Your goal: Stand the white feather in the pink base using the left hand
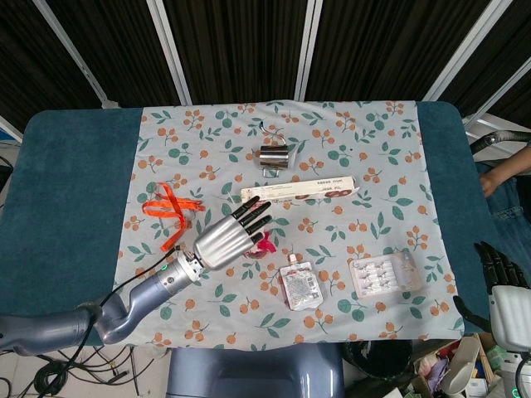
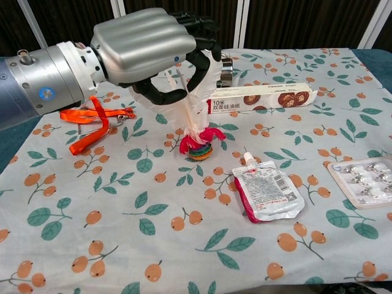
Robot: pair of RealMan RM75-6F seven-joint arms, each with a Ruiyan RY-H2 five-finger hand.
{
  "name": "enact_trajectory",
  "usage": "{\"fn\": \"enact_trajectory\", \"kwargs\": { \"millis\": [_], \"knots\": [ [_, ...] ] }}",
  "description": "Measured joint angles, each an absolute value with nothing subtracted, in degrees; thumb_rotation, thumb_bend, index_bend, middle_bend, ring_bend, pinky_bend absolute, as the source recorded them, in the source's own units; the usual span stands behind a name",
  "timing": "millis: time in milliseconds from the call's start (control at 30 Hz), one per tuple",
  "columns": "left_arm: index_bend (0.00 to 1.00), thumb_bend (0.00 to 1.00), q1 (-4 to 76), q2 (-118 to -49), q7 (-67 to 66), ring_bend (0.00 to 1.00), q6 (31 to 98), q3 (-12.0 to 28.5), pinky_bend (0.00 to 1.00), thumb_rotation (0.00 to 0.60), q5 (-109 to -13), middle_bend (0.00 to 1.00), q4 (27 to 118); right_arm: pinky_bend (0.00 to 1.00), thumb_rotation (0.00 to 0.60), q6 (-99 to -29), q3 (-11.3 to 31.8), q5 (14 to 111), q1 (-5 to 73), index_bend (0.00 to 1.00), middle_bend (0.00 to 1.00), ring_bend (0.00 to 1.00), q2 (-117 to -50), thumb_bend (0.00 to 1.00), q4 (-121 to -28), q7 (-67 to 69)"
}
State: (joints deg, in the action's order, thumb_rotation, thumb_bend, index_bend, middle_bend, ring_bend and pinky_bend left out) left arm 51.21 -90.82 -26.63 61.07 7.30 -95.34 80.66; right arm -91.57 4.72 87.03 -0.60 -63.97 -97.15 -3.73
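White feather (image 2: 195, 107): nearly upright, quill down in pink base (image 2: 202, 144) on the bench (image 1: 75, 199), vane grasped by the left robot hand (image 2: 150, 52). Advice: steady it vertical, release slowly so the base stays flat. Right robot hand (image 1: 508, 290): at bench edge, fingers apart, holding nothing. Spouted pouch (image 2: 264, 193): sealed, lying flat. Blister tray (image 2: 364, 180): compartments filled, contents unclear.

The left hand (image 2: 147, 46) had a smooth silver metallic shell with black fingers (image 2: 205, 46), a ribbed silver wrist cuff bearing a small blue dot, and a grey-blue forearm trailed by black cable. The right hand (image 1: 506, 290) showed black fingers on a pale shell.
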Motion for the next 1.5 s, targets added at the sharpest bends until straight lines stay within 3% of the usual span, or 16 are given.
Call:
{"fn": "enact_trajectory", "kwargs": {
  "millis": [300,400,467,533,1033,1300,1500],
  "knots": [
    [0.51,0.39,51.8,-91.9,-29.6,0.04,58.8,7.0,0.1,0.6,-94.0,0.23,81.9,0.16,0.6,-91.7,4.8,87.0,-0.6,0.04,0.06,0.1,-63.9,0.16,-97.2,-3.8],
    [0.28,0.32,52.0,-92.0,-29.9,0.04,58.4,7.1,0.1,0.6,-93.4,0.16,82.7,0.16,0.6,-91.6,4.8,87.0,-0.6,0.04,0.06,0.1,-64.0,0.16,-97.1,-3.8],
    [0.07,0.28,52.1,-92.0,-30.0,0.04,58.2,7.3,0.1,0.6,-93.3,0.11,83.4,0.16,0.6,-91.6,4.8,87.0,-0.6,0.04,0.06,0.1,-64.0,0.16,-97.1,-3.8],
    [0.0,0.27,52.2,-91.9,-30.1,0.04,58.2,7.5,0.1,0.6,-93.2,0.1,84.1,0.16,0.6,-91.6,4.8,87.0,-0.6,0.04,0.06,0.1,-64.0,0.16,-97.0,-3.8],
    [0.05,0.27,50.6,-87.1,-33.6,0.04,61.4,11.3,0.1,0.6,-89.3,0.08,94.1,0.16,0.6,-91.4,4.8,86.8,-0.5,0.04,0.06,0.1,-64.1,0.16,-96.8,-3.8],
    [0.05,0.27,46.0,-76.1,-39.5,0.04,63.8,13.8,0.1,0.6,-80.6,0.09,107.8,0.16,0.6,-91.5,4.9,86.6,-0.6,0.04,0.06,0.1,-64.2,0.16,-96.7,-4.2],
    [0.03,0.27,38.4,-63.4,-40.4,0.04,68.0,12.2,0.1,0.6,-77.1,0.09,117.2,0.16,0.6,-92.0,4.9,87.0,-0.7,0.04,0.06,0.1,-64.5,0.16,-96.7,-5.1]
  ]
}}
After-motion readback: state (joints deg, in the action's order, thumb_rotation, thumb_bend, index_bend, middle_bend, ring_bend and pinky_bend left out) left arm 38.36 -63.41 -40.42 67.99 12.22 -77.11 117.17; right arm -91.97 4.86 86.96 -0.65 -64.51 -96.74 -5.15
